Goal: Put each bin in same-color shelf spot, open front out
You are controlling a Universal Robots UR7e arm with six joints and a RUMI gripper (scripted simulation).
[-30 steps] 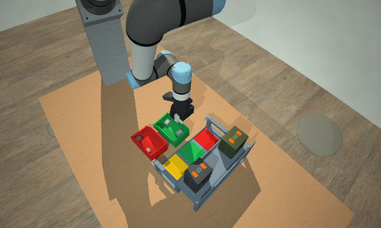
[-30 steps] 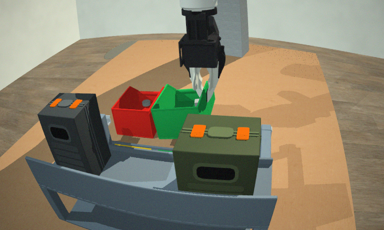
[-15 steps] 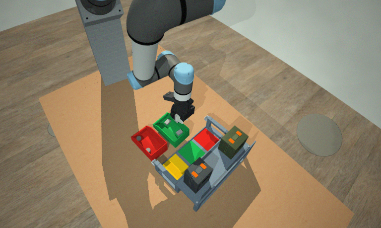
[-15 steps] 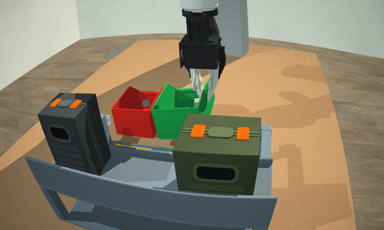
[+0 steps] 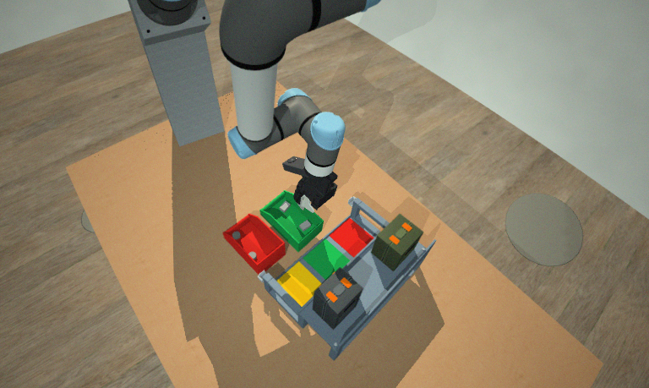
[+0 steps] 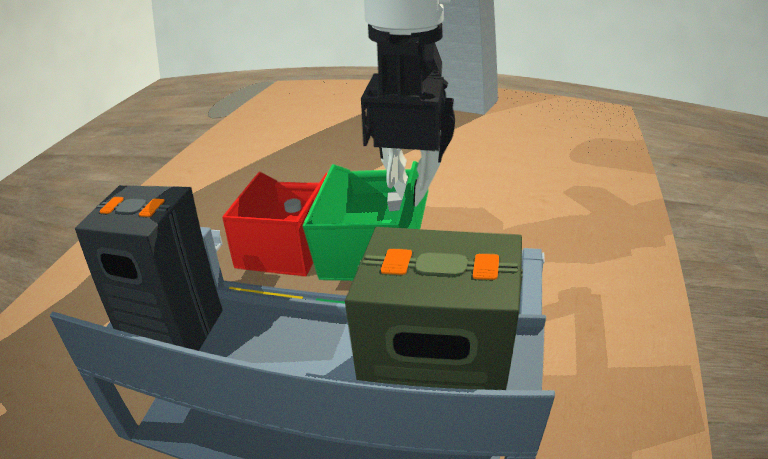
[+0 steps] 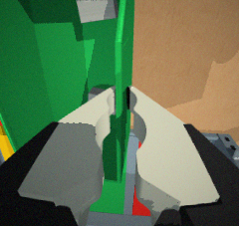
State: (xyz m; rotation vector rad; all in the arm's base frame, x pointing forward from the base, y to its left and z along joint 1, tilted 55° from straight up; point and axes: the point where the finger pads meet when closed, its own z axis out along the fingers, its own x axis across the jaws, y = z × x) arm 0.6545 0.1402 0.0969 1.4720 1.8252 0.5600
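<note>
The green bin (image 5: 282,221) (image 6: 339,250) (image 7: 55,52) is upright beside the red bin, in front of the shelf, holding grey blocks (image 5: 304,225) (image 6: 394,200) (image 7: 97,8). My gripper (image 5: 306,204) (image 6: 408,196) (image 7: 122,88) is shut on its side wall, on the side away from the red bin. Whether its base touches the table is unclear. The red bin (image 5: 268,249) (image 6: 266,245) stands upright with grey round parts (image 5: 236,234) (image 6: 292,205) inside. On the lower shelf lie a red mark (image 5: 351,236), a green mark (image 5: 325,257) in the middle and a yellow mark (image 5: 297,281).
The shelf's upper board (image 5: 368,274) (image 6: 294,335) overhangs the rear of the marks. It carries a dark grey case (image 5: 337,297) (image 6: 135,262) near the yellow end and an olive case (image 5: 397,243) (image 6: 436,312) near the red end. Shelf side frames stand at both ends.
</note>
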